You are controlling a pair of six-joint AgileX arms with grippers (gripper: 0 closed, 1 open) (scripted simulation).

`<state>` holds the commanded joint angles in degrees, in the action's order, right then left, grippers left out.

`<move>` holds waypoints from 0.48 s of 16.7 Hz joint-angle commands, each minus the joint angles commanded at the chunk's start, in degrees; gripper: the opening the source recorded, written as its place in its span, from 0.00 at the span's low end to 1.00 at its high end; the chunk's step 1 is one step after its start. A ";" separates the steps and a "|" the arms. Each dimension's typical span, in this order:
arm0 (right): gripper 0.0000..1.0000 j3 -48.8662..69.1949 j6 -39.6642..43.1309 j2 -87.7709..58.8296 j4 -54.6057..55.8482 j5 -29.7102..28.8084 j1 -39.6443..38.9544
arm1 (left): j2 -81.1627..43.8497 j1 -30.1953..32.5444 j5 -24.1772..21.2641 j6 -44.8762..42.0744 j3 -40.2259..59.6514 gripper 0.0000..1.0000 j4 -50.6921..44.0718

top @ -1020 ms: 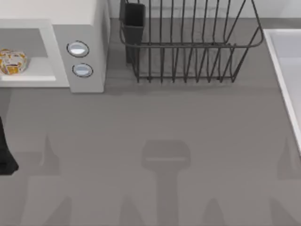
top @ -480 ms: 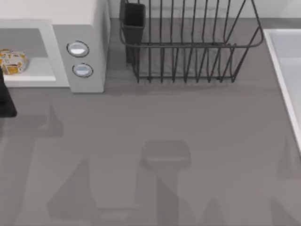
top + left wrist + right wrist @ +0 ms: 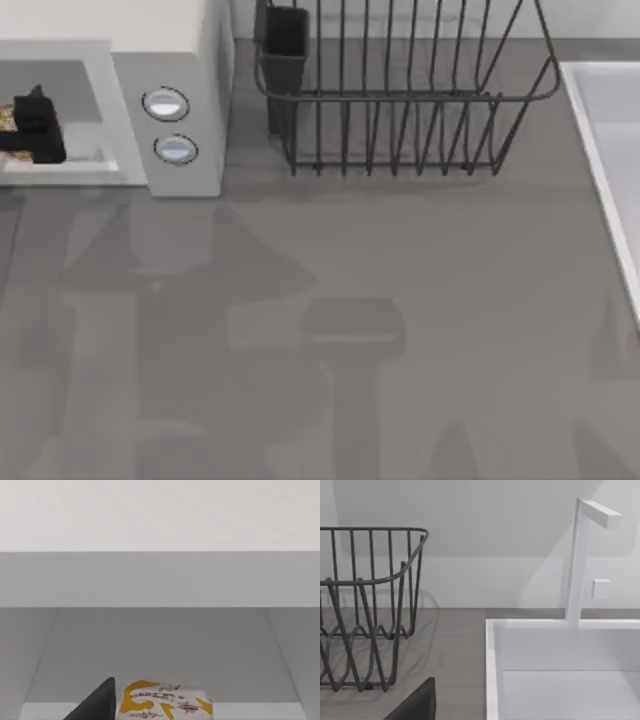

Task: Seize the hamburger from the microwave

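Microwave (image 3: 170,70) cavity open, hamburger (image 3: 165,706) inside on cavity floor. Left pincer (image 3: 35,125) inside microwave, right over hamburger; opening width: cannot tell. Right pincer (image 3: 417,702) far from microwave, near sink (image 3: 492,680).

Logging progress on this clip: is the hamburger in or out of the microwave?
In. The hamburger sits on the cavity floor of the microwave, with the left gripper reaching in over it.

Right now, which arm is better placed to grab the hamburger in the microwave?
Left. Its tool is already inside the microwave cavity, right over the hamburger. The right arm faces the wire rack and sink.
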<state>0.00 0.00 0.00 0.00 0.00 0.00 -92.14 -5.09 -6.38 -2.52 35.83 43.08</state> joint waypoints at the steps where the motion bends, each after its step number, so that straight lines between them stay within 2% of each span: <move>1: 1.00 0.00 0.00 0.00 0.00 0.00 0.00 | -5.69 -0.31 -0.39 -0.16 2.21 1.00 2.66; 8: 1.00 0.00 0.00 0.00 0.00 0.00 0.00 | -38.44 -2.12 -2.66 -1.05 14.95 1.00 17.97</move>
<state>0.00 0.00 0.00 0.00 0.00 0.00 -130.59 -7.21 -9.04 -3.57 50.77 61.06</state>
